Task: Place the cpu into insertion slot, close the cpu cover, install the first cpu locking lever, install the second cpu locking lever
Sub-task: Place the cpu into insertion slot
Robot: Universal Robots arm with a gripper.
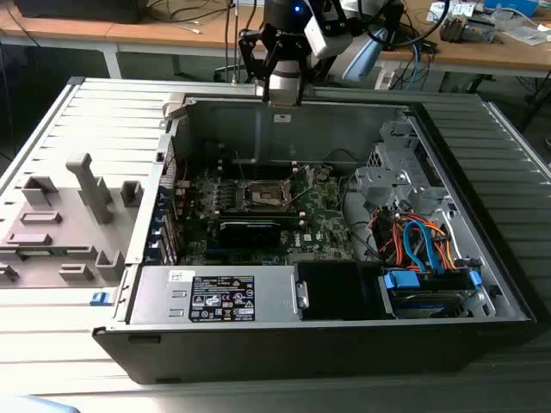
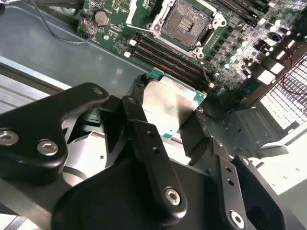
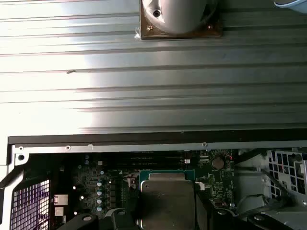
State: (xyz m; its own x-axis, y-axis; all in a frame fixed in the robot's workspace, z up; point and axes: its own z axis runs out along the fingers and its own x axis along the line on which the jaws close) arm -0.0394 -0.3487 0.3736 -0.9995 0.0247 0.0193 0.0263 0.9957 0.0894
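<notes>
Room, exterior view: wooden tables point(image 1: 86, 36) strewn with cables run along the back.
Table: a ribbed grey table point(image 1: 86, 112) carries an open computer case point(image 1: 301, 348) lying on its side.
Surroundings: a grey fixture with upright blocks point(image 1: 77, 215) sits at the exterior view's left of the case. A power supply point(image 1: 215, 297) lines the near wall, and blue and orange cables point(image 1: 422, 245) bunch at the exterior view's right.
Insertion slot: the insertion slot point(image 1: 261, 196) sits mid-board on the green motherboard point(image 1: 327, 215), with a black rectangular block point(image 1: 250, 231) just beside it on the near side.
Gripper: the gripper point(image 1: 284, 86) hangs from the arm point(image 1: 297, 26) over the case's far wall, above the board and apart from the slot.
Fingers, second wrist view: the black fingers point(image 2: 194, 136) pinch the cpu point(image 2: 172, 108) by two opposite edges.
Cpu facing: its silvery top is turned to the camera and a green-edged side points towards the board. It is square, so it has no long axis, and it hangs in the air, not in the slot.
In the way: long black memory slots point(image 2: 163, 55) lie between the cpu and the slot, whose dark contact field is uncovered inside its silver rim. A coin battery point(image 2: 101, 17) lies off to one side.
Background, first wrist view: the ribbed table stretches beyond the case wall to a round silver base point(image 3: 177, 14) on a square plate.
Cpu, first wrist view: its top is seen face on and its edges run square with the case wall. Dark fingers flank it on two sides, with the motherboard behind it.
</notes>
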